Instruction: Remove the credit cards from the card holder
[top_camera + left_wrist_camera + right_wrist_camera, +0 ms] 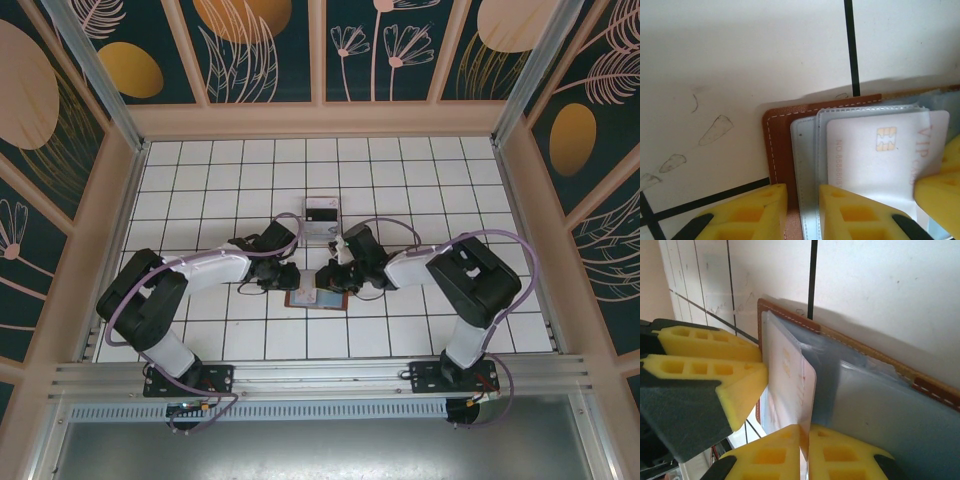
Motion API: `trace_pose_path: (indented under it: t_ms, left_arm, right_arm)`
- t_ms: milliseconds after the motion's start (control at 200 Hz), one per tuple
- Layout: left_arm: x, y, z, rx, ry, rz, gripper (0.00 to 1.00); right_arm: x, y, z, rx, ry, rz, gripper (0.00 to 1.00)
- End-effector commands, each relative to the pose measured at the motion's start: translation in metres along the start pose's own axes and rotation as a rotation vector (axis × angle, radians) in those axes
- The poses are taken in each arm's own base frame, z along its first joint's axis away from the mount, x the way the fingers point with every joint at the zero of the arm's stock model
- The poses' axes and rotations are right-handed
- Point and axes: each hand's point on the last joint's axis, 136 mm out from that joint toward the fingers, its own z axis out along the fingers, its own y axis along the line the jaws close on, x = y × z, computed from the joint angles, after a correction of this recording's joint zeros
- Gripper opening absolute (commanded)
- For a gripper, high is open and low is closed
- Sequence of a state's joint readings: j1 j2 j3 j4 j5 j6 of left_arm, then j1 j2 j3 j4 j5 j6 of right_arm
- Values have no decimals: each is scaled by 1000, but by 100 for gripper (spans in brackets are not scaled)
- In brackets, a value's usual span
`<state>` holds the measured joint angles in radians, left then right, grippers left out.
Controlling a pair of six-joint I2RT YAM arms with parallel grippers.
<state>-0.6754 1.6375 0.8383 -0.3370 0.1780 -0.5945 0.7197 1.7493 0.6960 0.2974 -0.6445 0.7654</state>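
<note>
The holder (pixel 318 298) lies open on the table (pixel 420 180). The left fingers (pixel 747 212) are part open over its stitched brown edge, and bare tiles spread left of that edge and beyond it. The right fingers (pixel 845 455) are closed on one edge of a pale chip card (pixel 880 150) over the holder's grey sleeves. A clear stand (pixel 322 215) sits beyond the holder, apart from it.

Arms angled inward; left tool (pixel 289 277) part open, right tool (pixel 323 278) clamped, tips near.
</note>
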Motion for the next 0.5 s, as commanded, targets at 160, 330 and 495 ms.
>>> trace_pose_path:
  t_ms: [160, 330, 495]
  left_arm:
    - [27, 36, 17, -141, 94, -3, 25]
    - [28, 37, 17, -145, 95, -3, 25]
    - [29, 38, 17, -148, 98, -3, 25]
  right_arm:
    - [1, 13, -9, -58, -2, -14, 5]
    - [3, 1, -11, -23, -6, 5, 4]
    - [8, -14, -18, 23, -11, 30, 4]
